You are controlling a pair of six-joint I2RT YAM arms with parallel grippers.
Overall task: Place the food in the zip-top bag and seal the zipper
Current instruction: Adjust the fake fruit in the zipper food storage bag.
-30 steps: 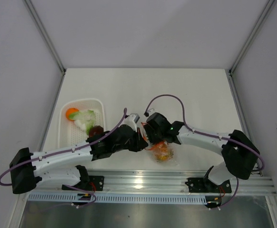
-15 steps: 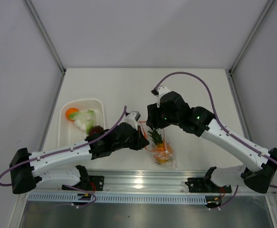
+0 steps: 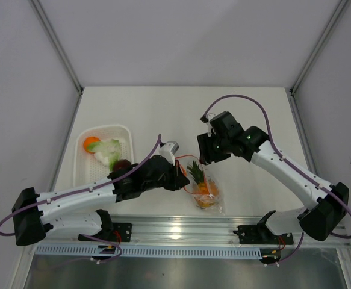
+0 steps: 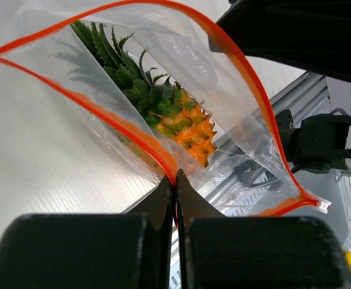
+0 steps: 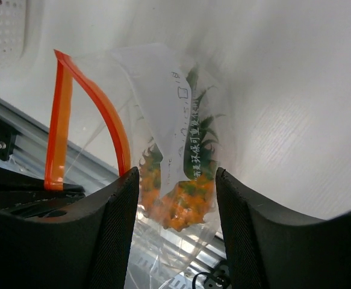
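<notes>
The zip-top bag (image 3: 206, 191) lies near the table's front edge with its mouth held open. The orange pineapple (image 3: 200, 182) sits inside it, leaves toward the mouth; it also shows in the left wrist view (image 4: 178, 117). My left gripper (image 3: 180, 175) is shut on the red-orange zipper (image 4: 112, 117) at the mouth's near edge (image 4: 175, 176). My right gripper (image 3: 206, 154) is open and empty, hovering just above and behind the bag; between its fingers (image 5: 118, 223) I see the bagged pineapple (image 5: 184, 195). The round orange fruit (image 3: 91, 143), leafy vegetable (image 3: 108, 150) and dark red piece (image 3: 122, 164) lie in the basket.
The white mesh basket (image 3: 82, 171) stands at the left, beside my left arm. An aluminium rail (image 3: 223, 227) runs along the table's front edge just below the bag. Grey walls close in the table at the sides and back.
My right gripper has risen out of the bag's mouth and drawn back to the right, empty. The pineapple has stayed inside the bag. My left gripper has kept its hold.
</notes>
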